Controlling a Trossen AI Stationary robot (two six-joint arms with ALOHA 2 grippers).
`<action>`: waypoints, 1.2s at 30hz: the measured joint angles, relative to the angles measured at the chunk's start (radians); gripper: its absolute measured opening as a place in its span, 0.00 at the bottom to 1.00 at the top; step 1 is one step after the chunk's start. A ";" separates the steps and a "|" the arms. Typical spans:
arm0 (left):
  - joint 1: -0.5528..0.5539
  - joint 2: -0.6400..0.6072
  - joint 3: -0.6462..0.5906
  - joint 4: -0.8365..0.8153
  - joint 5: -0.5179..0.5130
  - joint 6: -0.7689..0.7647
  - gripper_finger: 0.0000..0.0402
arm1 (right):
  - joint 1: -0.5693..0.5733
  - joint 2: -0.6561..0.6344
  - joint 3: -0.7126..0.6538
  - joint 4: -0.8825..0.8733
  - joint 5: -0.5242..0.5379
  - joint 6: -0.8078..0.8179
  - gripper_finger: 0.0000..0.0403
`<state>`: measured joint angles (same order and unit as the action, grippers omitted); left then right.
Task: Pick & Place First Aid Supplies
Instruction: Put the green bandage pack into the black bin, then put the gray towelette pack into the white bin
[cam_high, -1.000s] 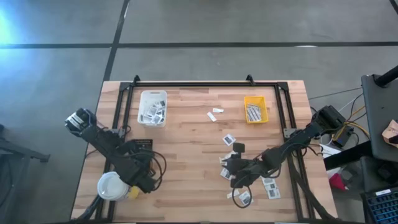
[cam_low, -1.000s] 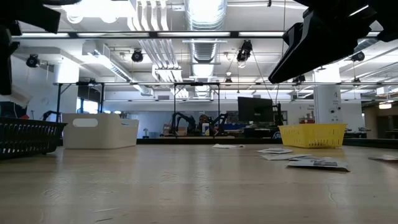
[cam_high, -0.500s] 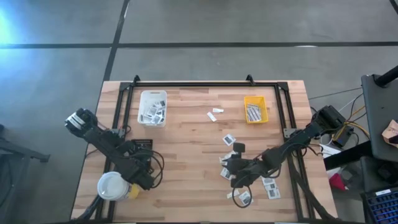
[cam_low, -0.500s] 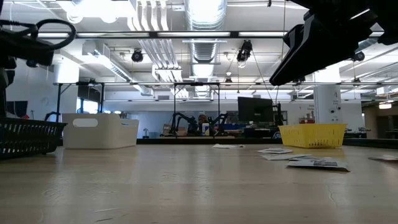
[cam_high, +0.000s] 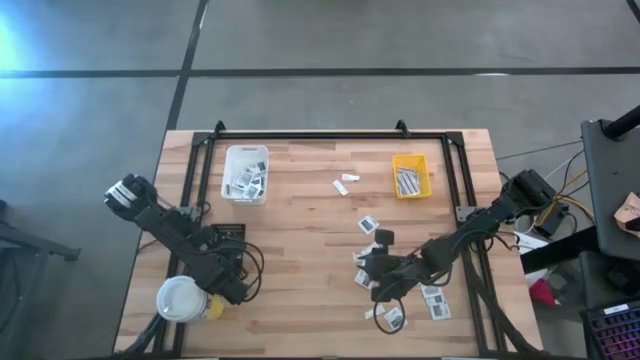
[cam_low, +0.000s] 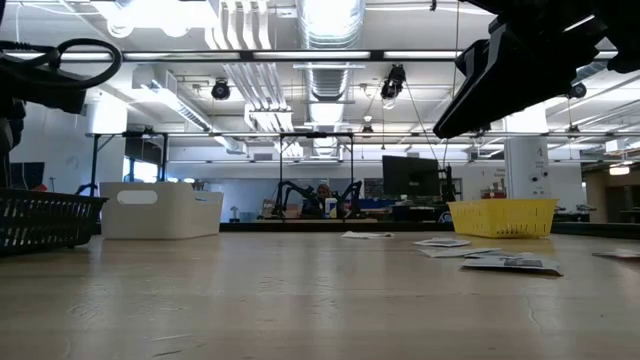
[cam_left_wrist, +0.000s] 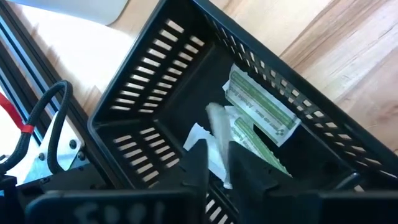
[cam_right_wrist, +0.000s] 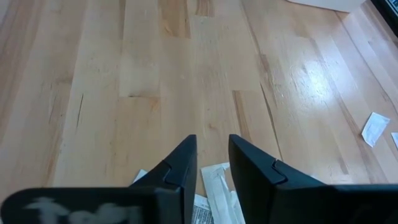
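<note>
The left hand (cam_left_wrist: 216, 163) hangs over the black slotted basket (cam_left_wrist: 143, 81), fingers slightly apart, grasping nothing; green-printed packets (cam_left_wrist: 258, 112) lie inside. The right hand (cam_right_wrist: 213, 163), parted and empty, hovers above white flat packets (cam_right_wrist: 217, 186) on the wooden counter (cam_right_wrist: 155, 81).

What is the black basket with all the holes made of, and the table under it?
The black basket looks like moulded plastic, matte, with neat slotted walls. The table looks like wood: pale planks with grain lines and a slight shine, probably varnished.
</note>
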<state>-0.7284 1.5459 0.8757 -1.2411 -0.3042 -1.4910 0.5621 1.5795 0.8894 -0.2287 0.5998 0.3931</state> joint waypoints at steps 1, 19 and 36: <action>0.000 0.000 0.000 -0.003 0.000 0.000 0.18 | 0.000 0.000 0.000 0.000 0.000 0.000 0.22; 0.000 -0.126 0.074 -0.121 -0.002 0.002 0.35 | 0.000 0.000 0.000 0.000 0.001 0.000 0.21; 0.023 -0.178 0.120 0.184 -0.368 0.262 0.35 | 0.000 -0.005 0.010 -0.094 0.001 0.000 0.18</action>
<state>-0.7055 1.3680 0.9955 -1.0575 -0.6723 -1.2293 0.5622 1.5747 0.8991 -0.3231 0.6006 0.3935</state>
